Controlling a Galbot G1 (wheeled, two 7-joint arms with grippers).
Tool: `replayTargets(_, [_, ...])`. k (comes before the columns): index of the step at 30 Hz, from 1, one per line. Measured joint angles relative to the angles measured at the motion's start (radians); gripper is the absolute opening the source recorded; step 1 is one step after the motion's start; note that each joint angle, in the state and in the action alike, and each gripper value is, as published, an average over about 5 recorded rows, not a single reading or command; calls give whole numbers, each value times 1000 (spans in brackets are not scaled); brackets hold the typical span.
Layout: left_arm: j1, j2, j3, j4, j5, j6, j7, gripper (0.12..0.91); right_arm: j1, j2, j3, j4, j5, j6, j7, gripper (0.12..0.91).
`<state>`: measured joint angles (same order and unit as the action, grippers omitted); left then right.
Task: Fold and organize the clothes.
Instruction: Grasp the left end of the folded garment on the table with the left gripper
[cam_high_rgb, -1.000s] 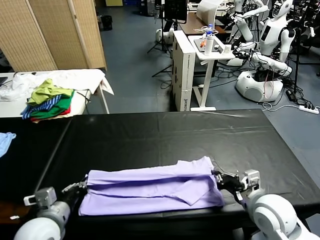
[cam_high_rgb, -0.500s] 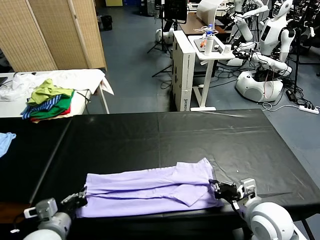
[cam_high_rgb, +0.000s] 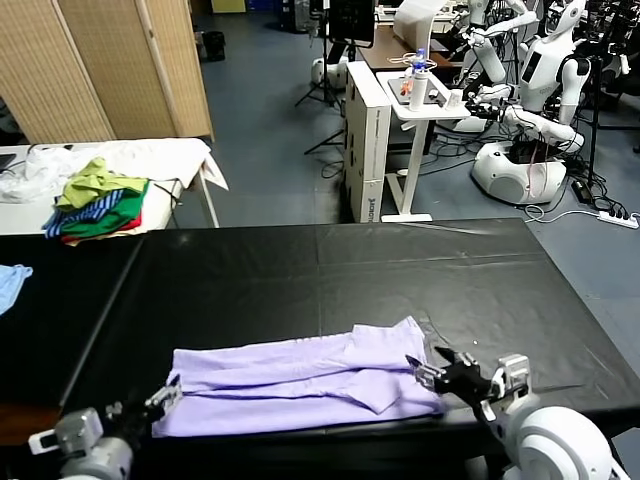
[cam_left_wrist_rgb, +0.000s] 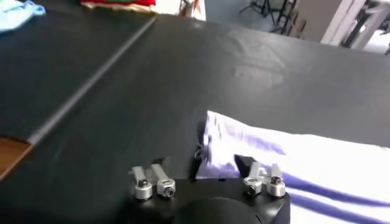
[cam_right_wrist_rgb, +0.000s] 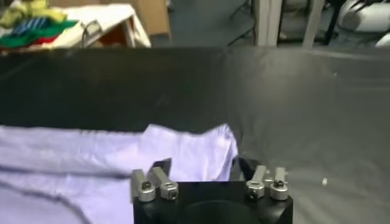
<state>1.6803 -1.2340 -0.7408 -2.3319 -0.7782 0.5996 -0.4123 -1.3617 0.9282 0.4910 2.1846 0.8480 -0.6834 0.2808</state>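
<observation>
Since a second ago both tools have let go of the T-shirt (cam_high_rgb: 300, 385) and drawn back toward the robot: then each was pinched on an end of the garment, and now each stands with its fingers spread wide and nothing between them. The left tool (cam_high_rgb: 165, 398) has slipped back to the near edge of the black surface (cam_high_rgb: 300, 275), its fingertips just off the shirt's left end; in the left wrist view (cam_left_wrist_rgb: 204, 176) that end of the cloth lies just ahead of the tool, reaching in between the parted fingers. The right tool (cam_high_rgb: 425, 372) sits at the shirt's right end, its fingertips at or over the edge of the fabric; whether they touch it cannot be told. In the right wrist view (cam_right_wrist_rgb: 201, 173) the lavender cloth spreads ahead of the tool and toward the other arm.

The T-shirt lies flat between the two tools as a long folded band along the near part of the surface, with a sleeve folded over on the side nearer the right tool. Far beyond the left tool a multicoloured clothes pile (cam_high_rgb: 98, 205) rests on a white-covered table (cam_high_rgb: 190, 155).
</observation>
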Motion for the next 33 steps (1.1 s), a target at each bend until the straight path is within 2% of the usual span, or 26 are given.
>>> replayTargets(5, [-76,18,23,72,-9,0,38,907,92,58,-77,-91,-29,32,30,907])
replayTargets(10, [-130,27,45,145,-9,3,46,907,161,104,-149,-168,-53,37,33,891])
replayTargets(15, [-154,29,59,197,-1,6,46,907,189,131,-184,-211,-67,37,29,748])
replayTargets(19, [-165,29,61,230,5,6,45,906,189,137,-192,-217,-68,35,27,684])
replayTargets(22, [-169,29,60,245,1,5,44,870,187,138,-192,-218,-68,34,26,592])
replayTargets(25, [-169,27,61,247,-12,3,43,734,185,139,-191,-220,-74,37,25,420])
replayTargets(28, [-167,18,68,242,-22,4,45,546,180,144,-191,-222,-97,43,24,252])
replayTargets(30, [-168,11,75,239,-20,4,49,413,174,149,-188,-224,-119,47,25,181])
replayTargets(33, [-174,1,85,242,-4,0,57,238,163,157,-178,-224,-147,62,31,150])
